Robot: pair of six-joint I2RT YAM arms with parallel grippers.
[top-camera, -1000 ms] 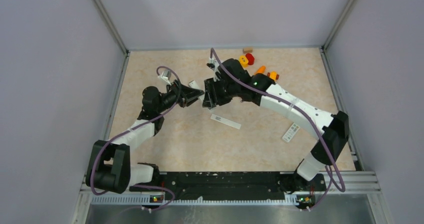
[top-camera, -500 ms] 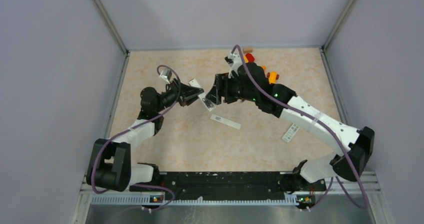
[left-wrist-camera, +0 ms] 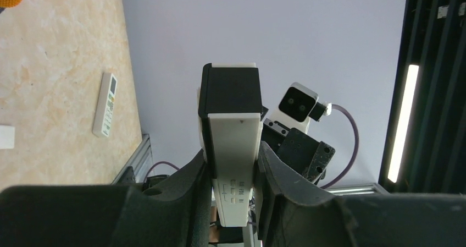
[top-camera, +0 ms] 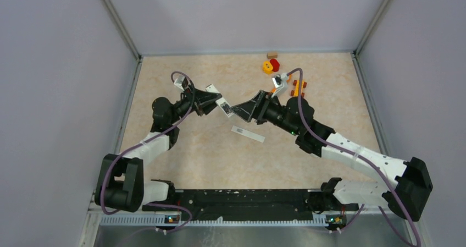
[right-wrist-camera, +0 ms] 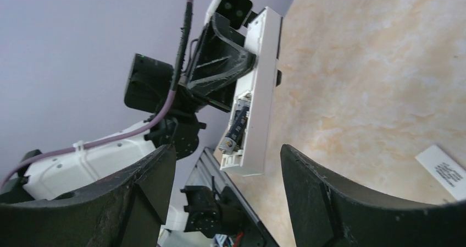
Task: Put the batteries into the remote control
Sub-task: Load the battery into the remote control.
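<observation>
Left pincer (left-wrist-camera: 232, 167): I am clamping the slim white remote control (right-wrist-camera: 261, 87).
Right pincer (right-wrist-camera: 226, 151): I am holding my fingers (right-wrist-camera: 329, 203) apart, empty, facing its open compartment (right-wrist-camera: 242, 105).
Battery (right-wrist-camera: 237, 125): sitting inside that compartment.

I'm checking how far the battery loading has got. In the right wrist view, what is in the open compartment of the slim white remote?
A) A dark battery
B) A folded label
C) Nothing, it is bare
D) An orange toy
A: in the right wrist view a dark battery lies inside the open compartment of the remote control, which the left gripper holds.
</observation>
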